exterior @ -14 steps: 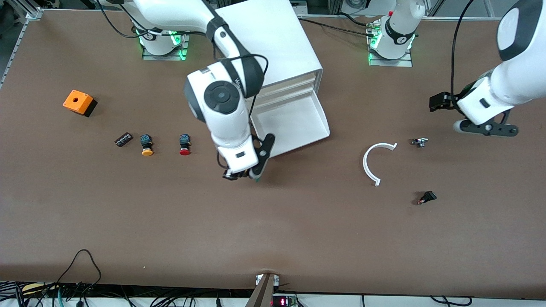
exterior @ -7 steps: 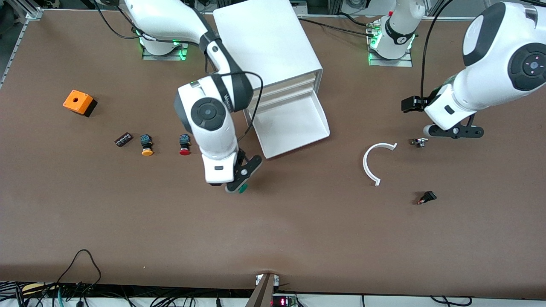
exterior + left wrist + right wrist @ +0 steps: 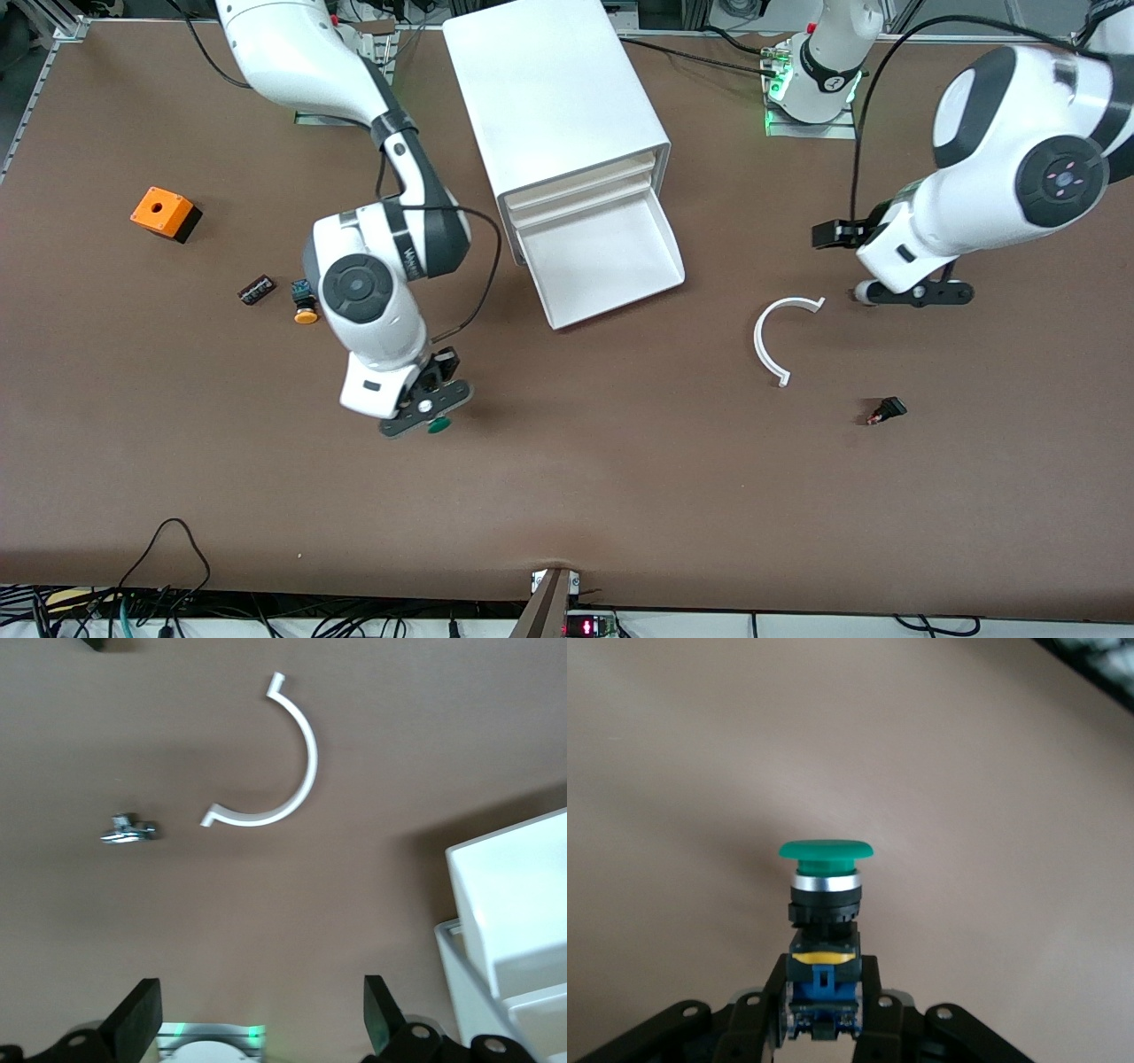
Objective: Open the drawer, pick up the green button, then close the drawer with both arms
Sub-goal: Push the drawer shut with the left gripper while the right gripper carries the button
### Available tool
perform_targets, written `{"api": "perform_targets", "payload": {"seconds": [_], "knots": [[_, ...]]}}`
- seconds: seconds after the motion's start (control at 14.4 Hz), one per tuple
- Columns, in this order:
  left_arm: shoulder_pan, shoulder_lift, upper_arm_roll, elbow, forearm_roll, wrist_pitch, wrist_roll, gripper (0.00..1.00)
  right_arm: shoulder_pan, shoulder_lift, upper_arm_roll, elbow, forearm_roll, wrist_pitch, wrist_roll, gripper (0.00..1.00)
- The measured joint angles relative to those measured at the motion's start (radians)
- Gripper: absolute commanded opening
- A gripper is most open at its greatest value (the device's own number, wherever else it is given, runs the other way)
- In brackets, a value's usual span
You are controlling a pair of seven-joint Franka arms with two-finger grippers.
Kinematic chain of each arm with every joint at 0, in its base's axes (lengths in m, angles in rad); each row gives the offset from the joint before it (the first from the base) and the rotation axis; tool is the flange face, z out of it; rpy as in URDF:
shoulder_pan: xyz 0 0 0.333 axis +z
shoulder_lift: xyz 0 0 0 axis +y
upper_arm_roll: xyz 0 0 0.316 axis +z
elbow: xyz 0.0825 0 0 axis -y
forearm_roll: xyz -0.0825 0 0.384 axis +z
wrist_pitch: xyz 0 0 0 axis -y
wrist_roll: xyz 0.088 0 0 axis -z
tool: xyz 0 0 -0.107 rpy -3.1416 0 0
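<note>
The drawer (image 3: 611, 257) is the lowest one of the white cabinet (image 3: 554, 89). It stands pulled out and its tray looks empty. My right gripper (image 3: 425, 414) is shut on the button (image 3: 438, 426), over bare table toward the right arm's end from the drawer. In the right wrist view the fingers (image 3: 772, 997) clamp the blue-and-black body of the button (image 3: 825, 895), and the green cap points away from the gripper (image 3: 824, 1001). My left gripper (image 3: 912, 292) is open and empty over the table, toward the left arm's end from the drawer. Its fingers (image 3: 379, 1019) stand wide apart, and the drawer's edge (image 3: 469, 983) shows beside them.
A yellow-capped button (image 3: 305, 304), a small black part (image 3: 256, 290) and an orange box (image 3: 164, 213) lie toward the right arm's end. A white curved piece (image 3: 769, 341) (image 3: 301, 753), a small metal part (image 3: 128, 828) and a black part (image 3: 887, 410) lie near the left gripper.
My right gripper has carried the green button away from the drawer, toward the front camera and the right arm's end. My left gripper has moved in toward the drawer.
</note>
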State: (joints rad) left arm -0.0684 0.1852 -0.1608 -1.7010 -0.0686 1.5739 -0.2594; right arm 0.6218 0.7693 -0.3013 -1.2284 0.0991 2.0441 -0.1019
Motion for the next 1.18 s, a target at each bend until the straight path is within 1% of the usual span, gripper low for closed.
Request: {"api": "perform_targets", "payload": {"seconds": [0.07, 0.28, 0.49, 0.63, 0.91, 1.04, 1.18], "knots": [[-0.026, 0.024, -0.006, -0.001, -0.007, 0.030, -0.026, 1.00, -0.019, 0.000, 0.000, -0.018, 0.000, 0.000, 0.014, 0.28], [-0.101, 0.144, -0.015, -0.003, -0.008, 0.222, -0.068, 1.00, -0.077, 0.002, 0.000, -0.081, 0.000, 0.029, 0.015, 0.28], [-0.140, 0.262, -0.017, 0.000, -0.020, 0.380, -0.101, 1.00, -0.124, 0.001, 0.000, -0.169, 0.000, 0.119, -0.011, 0.28], [-0.170, 0.308, -0.018, 0.003, -0.024, 0.464, -0.168, 1.00, -0.129, -0.002, 0.001, -0.232, 0.001, 0.187, -0.031, 0.28], [-0.244, 0.400, -0.020, 0.003, -0.025, 0.701, -0.257, 1.00, -0.127, -0.005, 0.022, -0.356, 0.002, 0.341, -0.032, 0.28], [-0.266, 0.438, -0.020, 0.005, -0.025, 0.752, -0.288, 1.00, -0.125, -0.010, 0.044, -0.412, 0.025, 0.392, -0.032, 0.28], [-0.278, 0.450, -0.020, 0.007, -0.025, 0.770, -0.300, 1.00, -0.124, -0.033, 0.044, -0.451, 0.058, 0.408, -0.032, 0.28]]}}
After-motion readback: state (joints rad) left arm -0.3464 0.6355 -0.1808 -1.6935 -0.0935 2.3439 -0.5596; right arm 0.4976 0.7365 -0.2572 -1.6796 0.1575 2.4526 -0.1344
